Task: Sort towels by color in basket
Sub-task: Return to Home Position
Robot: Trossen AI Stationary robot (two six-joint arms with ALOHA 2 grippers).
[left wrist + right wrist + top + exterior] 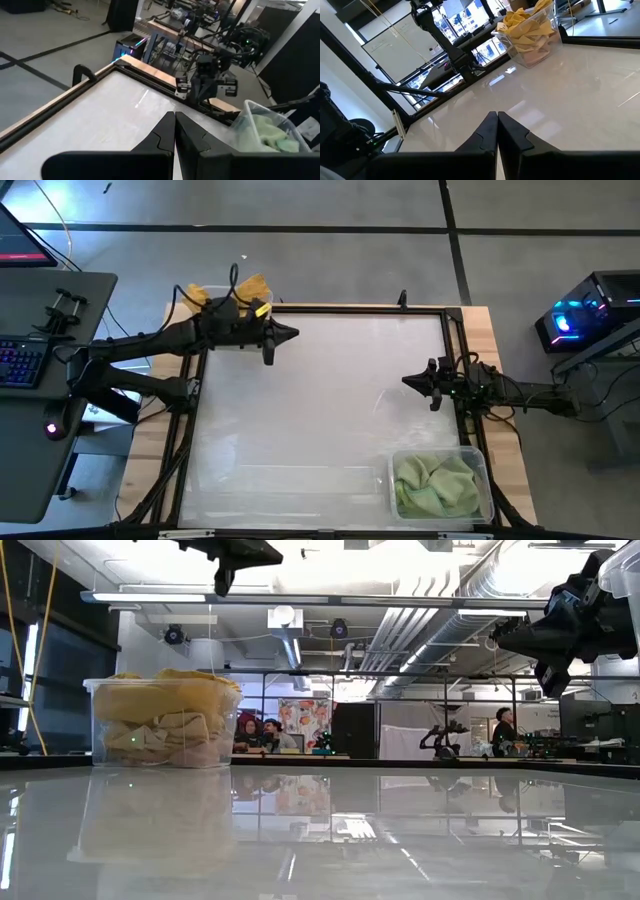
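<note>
Light green towels (434, 484) lie bunched in a clear bin (481, 459) at the table's near right corner; they also show in the left wrist view (265, 132). Mustard yellow and peach towels (165, 720) fill a second clear bin (100, 730) at the far left corner, also seen in the right wrist view (527, 30). My left gripper (293, 334) hovers shut above the table just right of that bin. My right gripper (408, 381) hovers shut near the table's right edge, beyond the green bin. Both hold nothing.
The white tabletop (320, 400) has a dark raised frame (350, 310) around it. A desk with a keyboard (25, 365) stands left of the table. People sit in the room beyond the far edge (255, 730).
</note>
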